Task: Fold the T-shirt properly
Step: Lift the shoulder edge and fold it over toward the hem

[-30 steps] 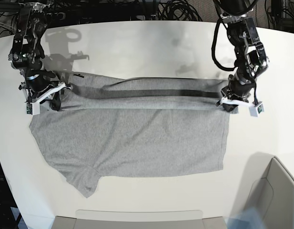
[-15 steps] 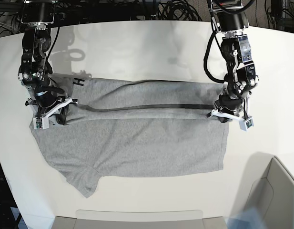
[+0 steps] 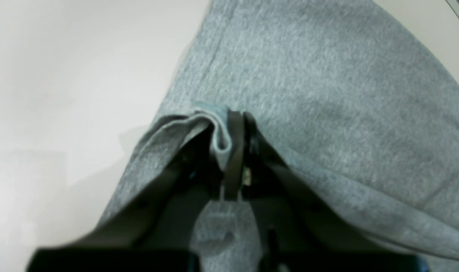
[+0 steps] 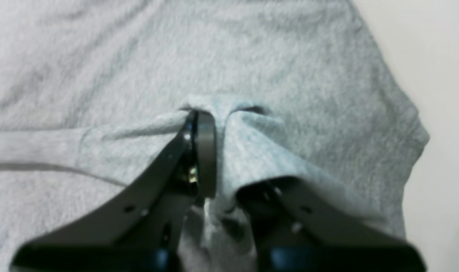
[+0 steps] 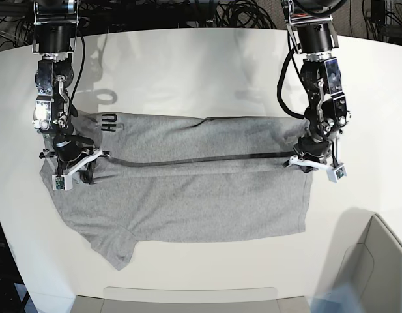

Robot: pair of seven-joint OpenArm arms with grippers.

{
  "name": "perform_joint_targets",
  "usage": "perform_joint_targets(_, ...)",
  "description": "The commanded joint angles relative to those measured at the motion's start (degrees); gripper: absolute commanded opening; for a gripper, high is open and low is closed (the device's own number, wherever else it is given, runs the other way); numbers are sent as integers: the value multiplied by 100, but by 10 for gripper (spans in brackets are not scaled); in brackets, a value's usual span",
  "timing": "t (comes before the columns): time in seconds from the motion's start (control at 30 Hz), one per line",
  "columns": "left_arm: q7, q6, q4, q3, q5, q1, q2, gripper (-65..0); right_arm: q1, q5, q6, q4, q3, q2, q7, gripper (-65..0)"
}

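The T-shirt (image 5: 187,189) lies spread across the middle of the white bench (image 5: 201,59), its far half lifted and drawn toward the lower part of the frame. My left gripper (image 5: 313,160), at the right of the base view, is clenched on a bunched fold of the grey cloth at the shirt's right edge; the left wrist view shows the fabric (image 3: 327,94) pinched tight between my jaws, with the gripper (image 3: 235,143) pressed into the fold. My right gripper (image 5: 75,168), at the left of the base view, grasps the cloth at the shirt's left edge; in the right wrist view a ridge of fabric (image 4: 252,56) stands up between my jaws, one of my fingers (image 4: 204,151) bare, the other draped under cloth, the gripper (image 4: 221,124) closed on that ridge.

Compared with a second ago, both grippers sit lower in the base view, nearer the shirt's middle, and the held edge has travelled with them. The raised fold between them now runs as a thin dark line across the shirt where earlier it was a broader dark band higher up. More of the turned-over underside shows above that line, and black lettering (image 5: 109,122) has come into sight at the upper left of the shirt. The lower hem and the sleeve (image 5: 116,251) at lower left lie as before.
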Motion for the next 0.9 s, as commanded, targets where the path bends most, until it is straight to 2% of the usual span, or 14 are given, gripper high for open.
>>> perform_joint_targets(0.0,-160,-27,95,8,6,-102,-40,-588,120,4,-17,89,-22,94,171,-632)
perform_joint_targets(0.1,-151,-27,122,8,6,-84,-40,-471,120,4,-17,97,-171,200,180,-487)
perform_joint_targets(0.13,-151,-27,131,8,6,-84,-40,-451,111,4,10,106,-251,209,180,-434)
perform_joint_targets(0.17,-151,-18,139,8,6,-84,-40,-451,111,4,10,150,-268,262,180,-395)
perform_joint_targets(0.23,-124,-9,139,8,6,-84,-40,-457,85,31,10,291,-268,332,180,-361)
perform_joint_targets(0.33,-124,0,342,-1,6,-76,-40,-459,-12,40,10,678,-242,367,162,-369)
perform_joint_targets(0.5,-89,-18,1291,8,-2,487,-40,-459,-724,31,10,1733,514,332,4,-371)
perform_joint_targets(0.6,174,-36,1607,193,-11,874,-32,-459,-1304,40,10,2075,884,323,-251,-371)
perform_joint_targets(0.77,95,-36,1432,817,6,1217,-163,-460,-2271,48,1,1979,1059,314,-260,-376)
perform_joint_targets(0.87,43,-36,1001,1019,6,1217,-260,-460,-2465,365,1,1680,1059,253,-251,-378)
